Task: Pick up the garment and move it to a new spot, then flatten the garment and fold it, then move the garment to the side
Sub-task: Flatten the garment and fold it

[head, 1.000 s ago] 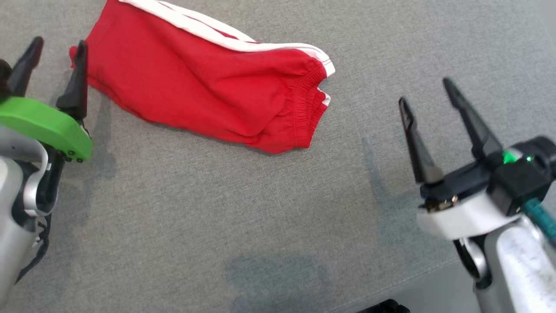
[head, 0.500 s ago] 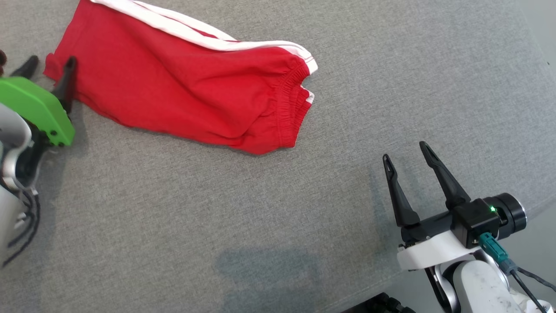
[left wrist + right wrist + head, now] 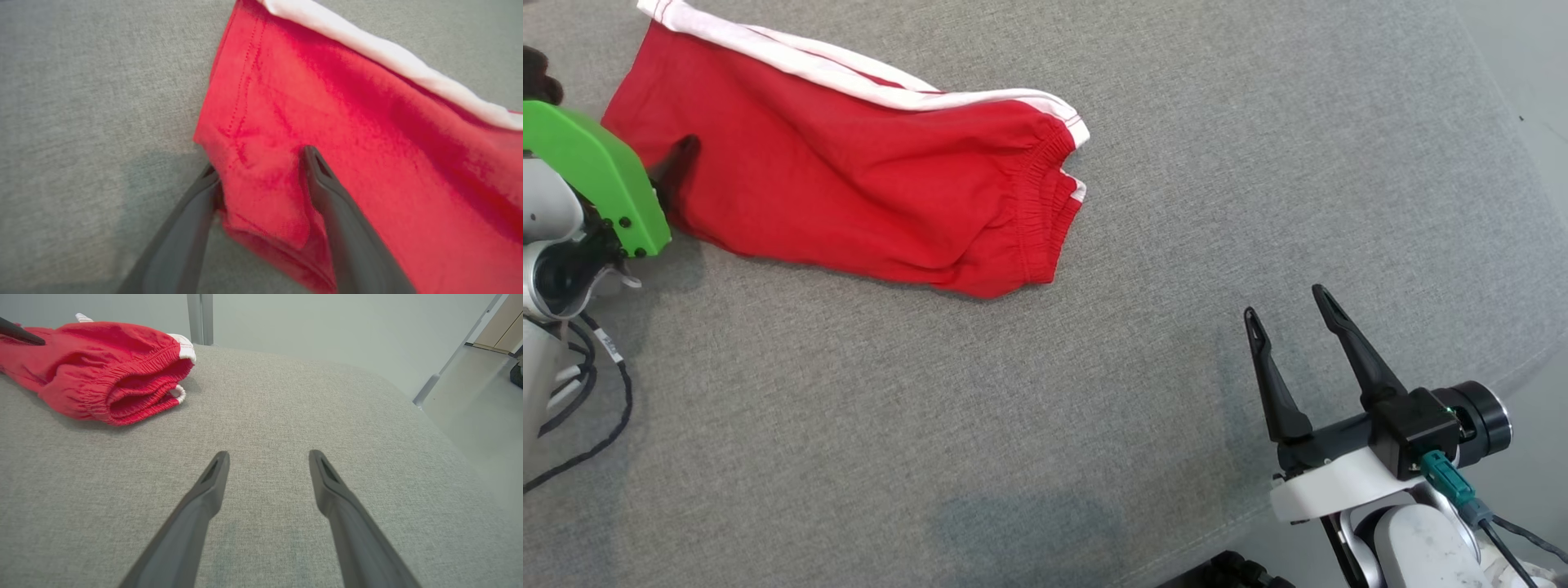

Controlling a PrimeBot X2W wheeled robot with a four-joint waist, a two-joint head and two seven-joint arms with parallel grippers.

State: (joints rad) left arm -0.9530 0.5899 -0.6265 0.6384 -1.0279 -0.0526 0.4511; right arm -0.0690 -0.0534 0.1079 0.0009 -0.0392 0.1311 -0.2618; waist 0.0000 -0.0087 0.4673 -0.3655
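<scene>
A pair of red shorts point(image 3: 849, 188) with a white side stripe and an elastic waistband lies folded on the grey fabric surface point(image 3: 1013, 392), waistband toward the right. My left gripper point(image 3: 658, 163) is at the left leg corner and stands open. In the left wrist view that gripper point(image 3: 259, 159) straddles the corner of the shorts point(image 3: 367, 143), one finger on top of the cloth and one beside its edge. My right gripper point(image 3: 1284, 302) is open and holds nothing, off to the lower right of the shorts. In the right wrist view, that gripper point(image 3: 267, 455) hovers over bare surface with the shorts point(image 3: 94, 363) far to its left.
The padded surface ends in an edge point(image 3: 1503, 376) just right of my right arm, with pale floor point(image 3: 482, 408) beyond. A metal post point(image 3: 200, 318) stands behind the surface. A black cable point(image 3: 596, 392) hangs by my left arm.
The camera has shifted. My left gripper has come down so the shorts' corner now sits between its fingers. My right gripper drew back from the shorts and came down lower.
</scene>
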